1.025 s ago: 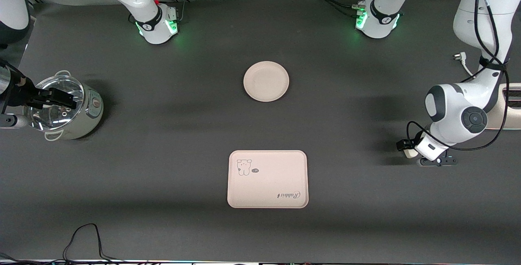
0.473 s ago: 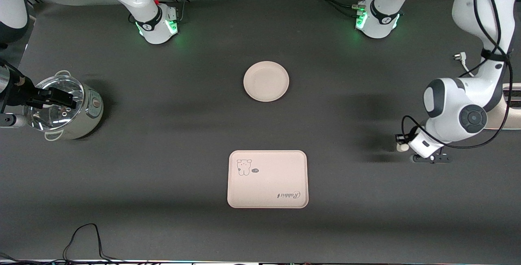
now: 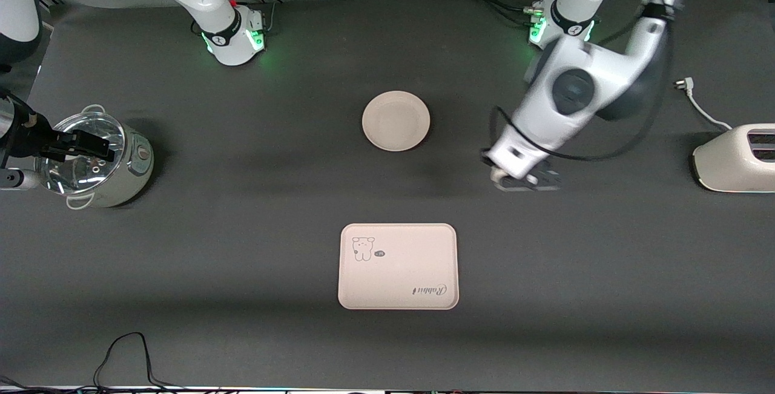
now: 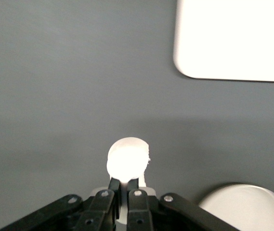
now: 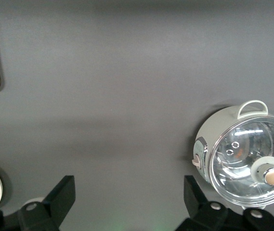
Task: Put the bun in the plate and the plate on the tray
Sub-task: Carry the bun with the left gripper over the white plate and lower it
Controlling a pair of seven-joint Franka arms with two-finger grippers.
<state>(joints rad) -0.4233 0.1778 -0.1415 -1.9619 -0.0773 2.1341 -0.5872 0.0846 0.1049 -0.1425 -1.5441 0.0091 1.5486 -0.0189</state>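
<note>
One bun (image 4: 128, 159), pinched in the left gripper (image 3: 497, 175), hangs over bare table at the four o'clock side of the single plate (image 3: 396, 120). One tray (image 3: 398, 265) lies at the plate's six o'clock. The right gripper (image 3: 91, 146), fingers wide, waits above the one pot (image 3: 115, 167).

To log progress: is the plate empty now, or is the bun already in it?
Empty. The plate shows a bare surface, and the bun is in the shut left gripper over the table, beside the plate.
</note>
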